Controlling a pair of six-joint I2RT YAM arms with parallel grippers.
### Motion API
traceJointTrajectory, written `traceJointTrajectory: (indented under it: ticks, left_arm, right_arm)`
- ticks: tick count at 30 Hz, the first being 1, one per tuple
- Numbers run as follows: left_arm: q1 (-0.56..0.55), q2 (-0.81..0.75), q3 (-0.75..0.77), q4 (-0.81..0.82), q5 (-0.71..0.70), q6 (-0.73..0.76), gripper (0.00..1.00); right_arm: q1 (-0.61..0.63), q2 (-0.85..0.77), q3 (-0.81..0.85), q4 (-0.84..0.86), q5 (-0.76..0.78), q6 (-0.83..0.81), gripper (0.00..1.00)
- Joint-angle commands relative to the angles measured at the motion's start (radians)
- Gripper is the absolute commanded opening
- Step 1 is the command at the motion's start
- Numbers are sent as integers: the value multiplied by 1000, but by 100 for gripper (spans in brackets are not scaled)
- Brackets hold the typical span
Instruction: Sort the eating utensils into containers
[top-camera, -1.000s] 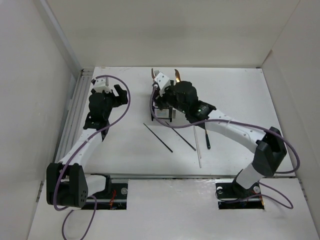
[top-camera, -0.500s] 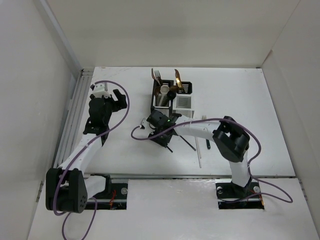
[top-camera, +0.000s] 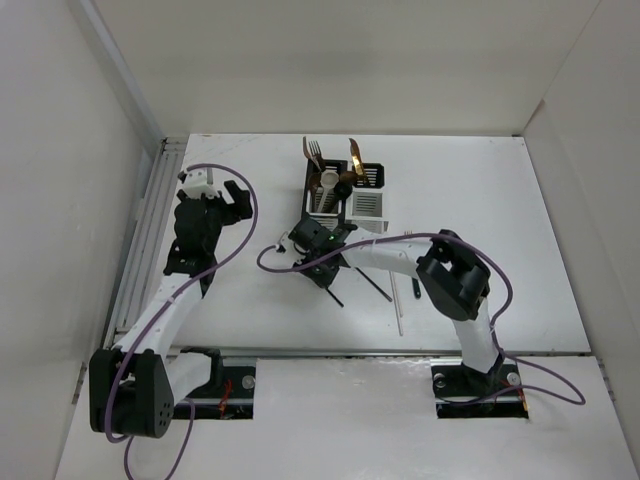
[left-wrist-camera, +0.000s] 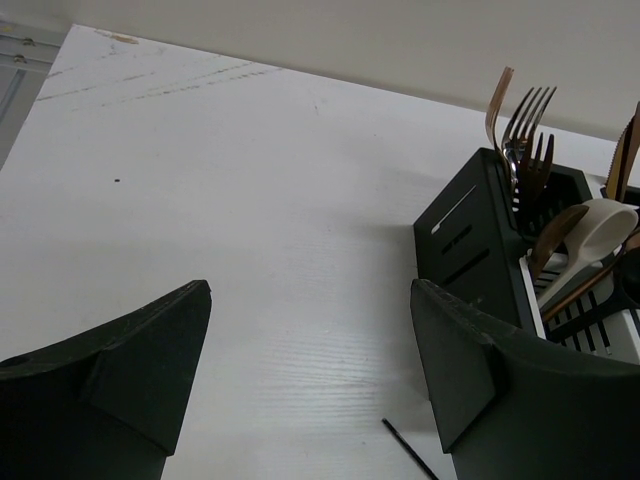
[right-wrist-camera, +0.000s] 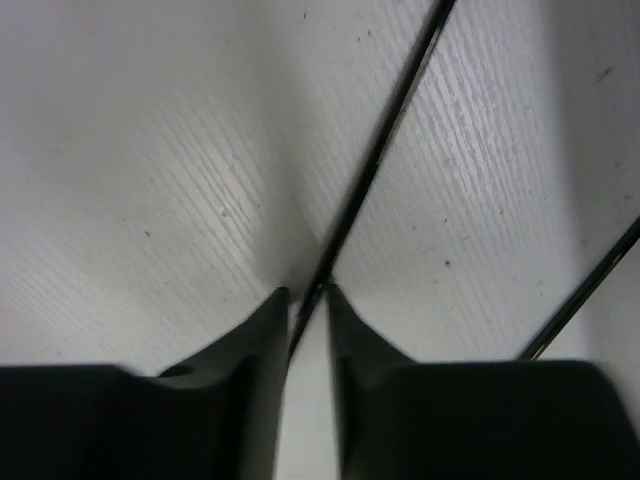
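Right gripper (right-wrist-camera: 307, 293), slightly open, straddles black chopstick (right-wrist-camera: 378, 140)

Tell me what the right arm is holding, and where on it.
Its jaws straddle a black chopstick near mid-length, flat on the table; a firm grip cannot be told.
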Motion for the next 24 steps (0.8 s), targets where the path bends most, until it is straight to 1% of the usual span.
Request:
traceJointTrajectory:
  ticks: [1,3,5,7,10,13,17,21,24]
  left_arm:
    - [4,-33,-16,24,-11,20,78]
    - [4,-33,-16,24,-20,20,78]
    - [4,-42,-16,24,-20,20,78]
    - [4,-42,-16,24,-20,20,78]
    - [4,-42,-25,24,-20,20,78]
    - [4,-42,-25,24,-20,20,78]
    - [4,-42,-16,24,-41,29,78]
    - [4,-42,-7,6,-74,39,80]
    - [4,-52,2,-4,-88,48,80]
  right_arm:
    - [-5,62,33,-27,12,15,21]
    - [-5,62,2,-4,3,2,0]
    - [-5,43,-36,22,-9,2,0]
    - [-5,29,-36,23,3,-23,0]
    - [-5,-16,-7,23,17,-80,0]
    - [-5,-91,44,36,-9,-114,0]
    - [-5,-203,103,110,-60,-111,0]
    - [-71,-318,104,229,-132,-53,0]
    - [-164,-410,70,358,-181,18,0]
